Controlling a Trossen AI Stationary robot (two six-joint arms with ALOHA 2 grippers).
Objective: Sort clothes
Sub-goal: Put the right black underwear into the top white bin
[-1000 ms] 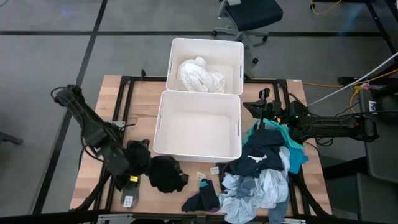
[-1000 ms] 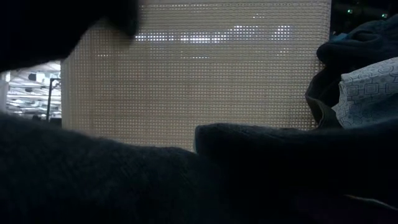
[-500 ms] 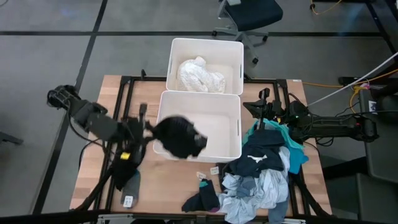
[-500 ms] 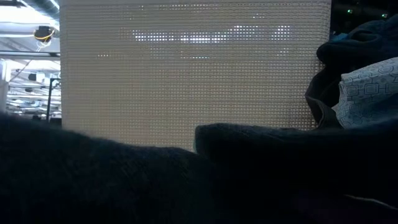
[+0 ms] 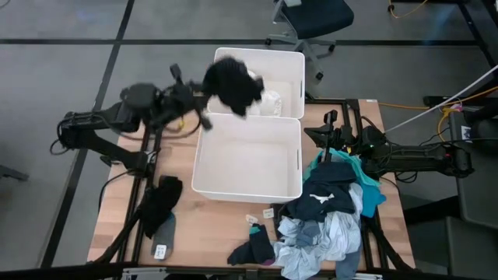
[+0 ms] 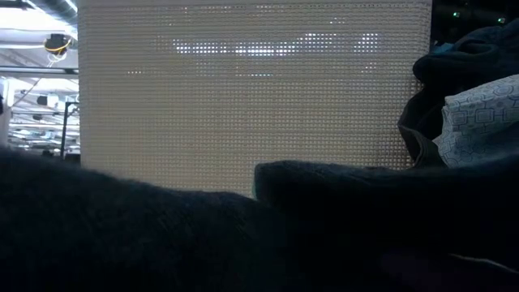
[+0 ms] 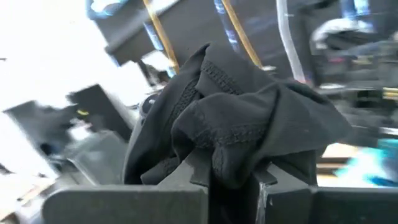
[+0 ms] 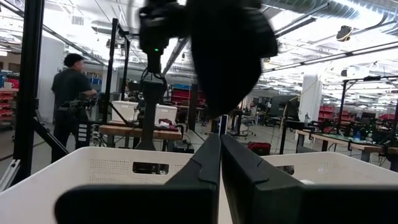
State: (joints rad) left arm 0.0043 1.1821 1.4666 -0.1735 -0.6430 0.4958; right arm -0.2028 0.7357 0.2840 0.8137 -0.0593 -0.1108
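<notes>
The left end effector [image 5: 204, 99] is pinching a black garment [image 5: 233, 83], which hangs just beyond it over the far bin [image 5: 296, 62], above a white garment [image 5: 268, 99]; a release here risks mixing dark with white, or draping the rim; the right end effector [image 5: 331, 129], pressed together, waits beside the clothes pile [image 5: 331, 210].

Cloth, plastic and wood, mostly matt.
You have a soft, matt black garment [image 5: 233, 84] with stitched, ribbed seams pinched in the left tool [image 5: 204, 101], whose fingers [image 7: 193, 168] look like dull dark plastic. The two white bins [image 5: 247, 159] are smooth plastic, the near one's wall finely perforated. The bench [image 5: 177, 128] is pale, smooth wood under a black metal frame. The piled clothes [image 5: 331, 210] are limp, crumpled fabric.
</notes>
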